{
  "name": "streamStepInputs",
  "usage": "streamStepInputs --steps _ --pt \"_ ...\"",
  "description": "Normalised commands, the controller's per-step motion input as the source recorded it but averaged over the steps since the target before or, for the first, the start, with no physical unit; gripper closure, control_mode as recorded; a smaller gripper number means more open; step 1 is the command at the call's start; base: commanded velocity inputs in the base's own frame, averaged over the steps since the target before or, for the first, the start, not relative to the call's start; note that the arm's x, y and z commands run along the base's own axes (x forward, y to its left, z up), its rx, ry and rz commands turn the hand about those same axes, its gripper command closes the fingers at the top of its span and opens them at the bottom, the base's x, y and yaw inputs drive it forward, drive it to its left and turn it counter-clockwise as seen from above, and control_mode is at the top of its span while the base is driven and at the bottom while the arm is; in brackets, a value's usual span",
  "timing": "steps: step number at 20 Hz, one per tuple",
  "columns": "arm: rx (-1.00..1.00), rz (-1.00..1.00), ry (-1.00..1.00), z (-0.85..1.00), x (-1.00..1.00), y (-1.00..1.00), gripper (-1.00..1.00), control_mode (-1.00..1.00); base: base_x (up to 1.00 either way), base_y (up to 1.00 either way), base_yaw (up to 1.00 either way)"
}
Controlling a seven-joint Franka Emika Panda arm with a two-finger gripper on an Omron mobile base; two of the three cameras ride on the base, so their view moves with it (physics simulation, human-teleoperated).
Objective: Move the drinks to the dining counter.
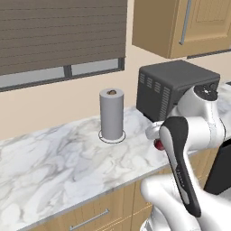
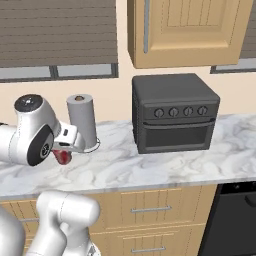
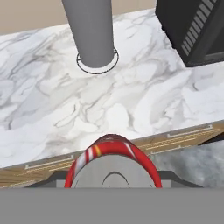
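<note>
Red soda can [image 3: 113, 168] sits right up against the hand camera at 6 o'clock, its silver top facing the lens and its red rim with white stripes arching over it. The claw [image 2: 62, 156] is closed on that can; from the right base camera the red body pokes out just under the white hand at about 9 o'clock, and from the left base camera a sliver of red [image 1: 159, 145] shows beside the arm's dark joint at 3 o'clock. The can is held off the counter [image 3: 144, 100], above its front edge, so the marble slab lies beyond it and the wooden cabinet front runs just below the edge.

On the counter, a grey paper towel roll [image 1: 111, 113] stands upright on a round base at 12 o'clock from the can in the hand view. A black toaster oven [image 2: 172, 112] stands against the wall, to the roll's right, at 1 o'clock in the hand view. Window blinds [image 1: 58, 31] hang behind the roll, and a wooden wall cabinet [image 2: 182, 30] hangs above the oven.
</note>
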Motion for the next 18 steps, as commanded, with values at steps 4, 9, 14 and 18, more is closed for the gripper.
streamStepInputs --steps 4,9,14,18 --pt "0.0 0.0 0.0 0.0 0.0 0.0 1.0 -1.0 0.0 0.0 0.0" --pt "0.0 0.0 0.0 0.0 0.0 0.0 1.0 1.0 -0.98 0.01 0.0" --pt "0.0 0.0 0.0 0.0 0.0 0.0 1.0 1.0 -0.12 0.49 0.58" --pt "0.0 0.0 0.0 0.0 0.0 0.0 1.0 1.0 0.0 0.0 1.0"
